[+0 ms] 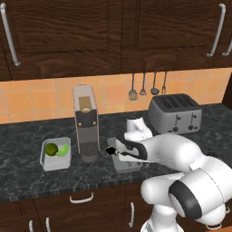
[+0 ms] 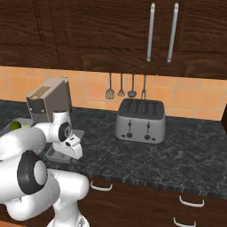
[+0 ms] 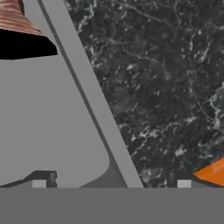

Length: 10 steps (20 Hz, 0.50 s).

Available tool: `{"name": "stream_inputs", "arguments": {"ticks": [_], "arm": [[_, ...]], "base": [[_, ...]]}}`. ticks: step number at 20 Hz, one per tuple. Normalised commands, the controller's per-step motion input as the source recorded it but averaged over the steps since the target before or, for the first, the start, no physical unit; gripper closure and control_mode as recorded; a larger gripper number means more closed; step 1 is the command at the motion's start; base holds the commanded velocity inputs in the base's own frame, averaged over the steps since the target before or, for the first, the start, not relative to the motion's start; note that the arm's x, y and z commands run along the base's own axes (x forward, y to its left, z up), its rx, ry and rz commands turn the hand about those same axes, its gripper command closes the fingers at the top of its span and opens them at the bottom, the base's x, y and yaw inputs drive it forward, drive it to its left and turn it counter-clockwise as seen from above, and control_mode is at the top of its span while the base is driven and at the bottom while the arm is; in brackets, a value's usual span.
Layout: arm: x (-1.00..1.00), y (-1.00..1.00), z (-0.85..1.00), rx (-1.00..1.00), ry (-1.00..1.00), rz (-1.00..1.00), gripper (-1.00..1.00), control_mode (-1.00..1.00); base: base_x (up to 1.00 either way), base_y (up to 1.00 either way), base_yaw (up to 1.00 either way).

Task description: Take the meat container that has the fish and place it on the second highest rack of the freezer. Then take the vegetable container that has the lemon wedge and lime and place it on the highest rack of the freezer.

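Observation:
The grey meat container sits on the dark counter just right of the coffee machine, largely under my hand. My gripper hangs low over its right end and is open. In the hand view the gripper straddles the container's side wall, one fingertip over the grey inside and the other over the counter. The reddish-brown fish lies at the container's far end. The vegetable container with a lime and a lemon wedge stands left of the machine. The freezer is out of view.
A tall coffee machine stands between the two containers, close to my hand. A silver toaster is at the back right, with utensils hanging on the tiled wall. Dark cabinets hang above; drawers run below the counter's front edge.

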Motion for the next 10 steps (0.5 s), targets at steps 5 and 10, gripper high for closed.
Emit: {"name": "stream_inputs", "arguments": {"ticks": [5, 10], "arm": [[0.22, 0.0, -0.28, 0.01, 0.0, 0.0, -1.0, -1.0], [-0.04, 0.0, -0.3, 0.02, 0.0, 0.0, -1.0, -1.0]], "base": [[0.0, 0.0, 0.0], [0.0, 0.0, 0.0]]}}
